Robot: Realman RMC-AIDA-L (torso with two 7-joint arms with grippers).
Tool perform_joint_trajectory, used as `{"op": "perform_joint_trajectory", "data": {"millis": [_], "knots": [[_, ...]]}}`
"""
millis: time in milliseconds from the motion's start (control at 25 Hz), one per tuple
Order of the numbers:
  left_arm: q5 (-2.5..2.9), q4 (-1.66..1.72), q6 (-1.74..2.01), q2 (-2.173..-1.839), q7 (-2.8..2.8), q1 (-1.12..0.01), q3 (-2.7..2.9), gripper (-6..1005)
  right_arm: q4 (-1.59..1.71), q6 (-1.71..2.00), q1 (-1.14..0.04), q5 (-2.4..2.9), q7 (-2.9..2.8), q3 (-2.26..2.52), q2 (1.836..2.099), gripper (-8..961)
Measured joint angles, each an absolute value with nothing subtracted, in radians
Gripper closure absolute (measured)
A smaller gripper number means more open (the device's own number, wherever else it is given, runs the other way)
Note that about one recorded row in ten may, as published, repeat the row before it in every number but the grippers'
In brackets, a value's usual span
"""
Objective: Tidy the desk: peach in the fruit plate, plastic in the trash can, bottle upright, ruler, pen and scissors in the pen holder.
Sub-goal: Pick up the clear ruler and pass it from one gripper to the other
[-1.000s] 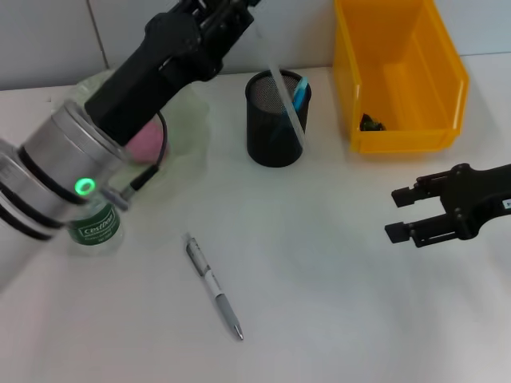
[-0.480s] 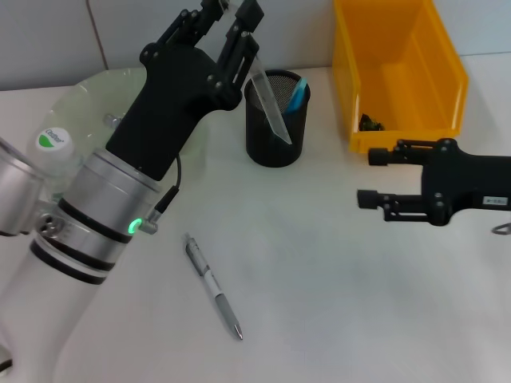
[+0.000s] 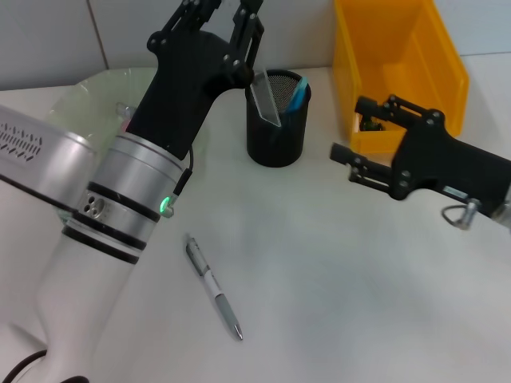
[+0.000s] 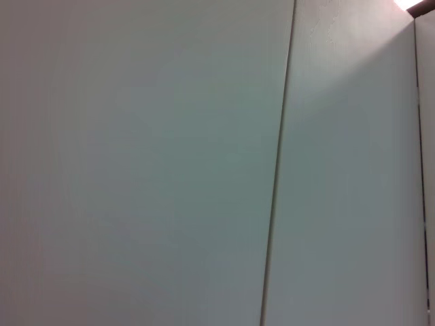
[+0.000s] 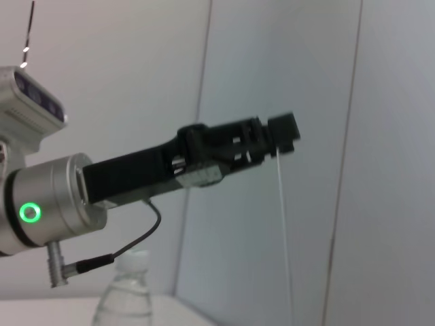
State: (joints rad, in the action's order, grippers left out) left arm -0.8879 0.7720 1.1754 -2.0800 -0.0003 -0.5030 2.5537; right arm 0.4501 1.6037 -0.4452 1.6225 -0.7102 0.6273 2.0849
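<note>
pen holder (image 3: pixel 277 120) centre back; trash can (image 3: pixel 399 72) at its 3 o'clock, fruit plate (image 3: pixel 88 96) at 9, pen (image 3: pixel 214 287) at 7.

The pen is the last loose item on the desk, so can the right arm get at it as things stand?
Probably yes. The pen lies alone on bare table, nothing on or against it. The right gripper hovers open near the trash can, with open table between. The left gripper is up over the pen holder, out of the way.
</note>
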Motion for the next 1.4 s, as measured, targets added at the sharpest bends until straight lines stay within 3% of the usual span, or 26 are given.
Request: {"op": "perform_joint_trajectory", "data": {"millis": [480, 1400], "knots": [[-0.982, 0.826, 1.160, -2.080, 0.165, -0.516, 2.578, 608, 0.017, 1.577, -0.609, 1.328, -0.219, 0.610, 2.090, 238], [-1.005, 0.815, 1.156, -2.080, 0.197, -0.544, 2.583, 609, -0.132, 1.558, -0.758, 1.324, -0.178, 0.509, 2.092, 237]]}}
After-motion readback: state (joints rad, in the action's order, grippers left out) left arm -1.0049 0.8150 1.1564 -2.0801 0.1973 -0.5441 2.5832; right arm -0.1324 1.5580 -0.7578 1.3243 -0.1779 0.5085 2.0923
